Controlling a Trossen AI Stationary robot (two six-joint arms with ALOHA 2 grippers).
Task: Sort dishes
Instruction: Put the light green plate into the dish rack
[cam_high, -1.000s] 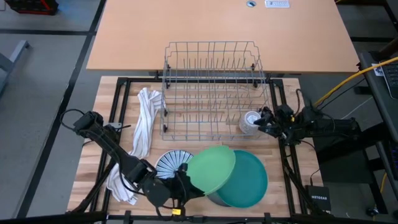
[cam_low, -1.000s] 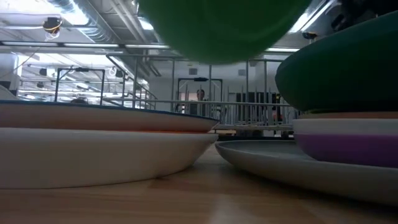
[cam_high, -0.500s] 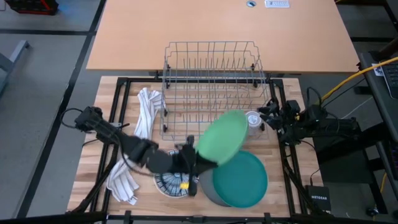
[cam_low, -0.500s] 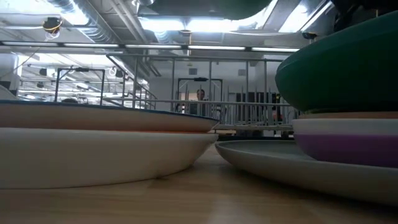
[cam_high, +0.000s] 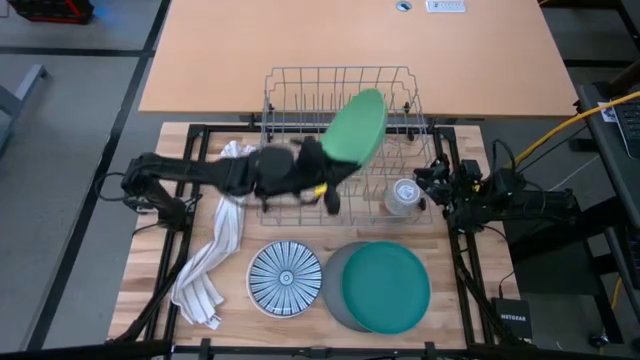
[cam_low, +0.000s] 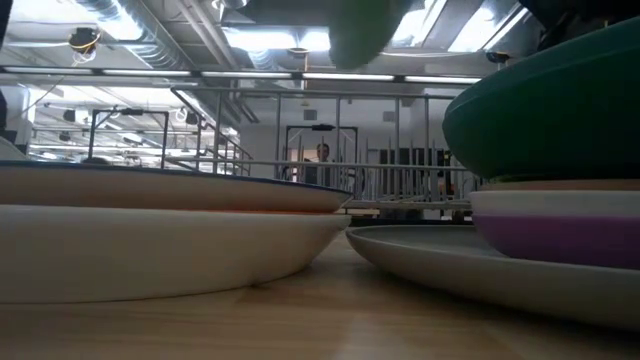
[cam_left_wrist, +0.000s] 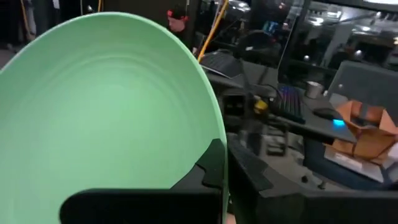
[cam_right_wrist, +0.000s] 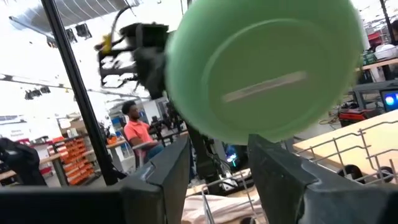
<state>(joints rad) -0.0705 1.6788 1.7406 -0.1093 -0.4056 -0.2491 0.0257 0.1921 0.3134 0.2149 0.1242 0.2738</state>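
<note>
From above, the left gripper pinches the light green plate, tilted over the dish rack. In the right wrist view, the right gripper has its fingers spread. The plate may hit a wire and slip.

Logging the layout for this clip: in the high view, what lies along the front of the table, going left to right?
White striped towel → blue-and-white striped plate → grey plate, peeking from under the teal plate → teal plate on top of that stack.
</note>
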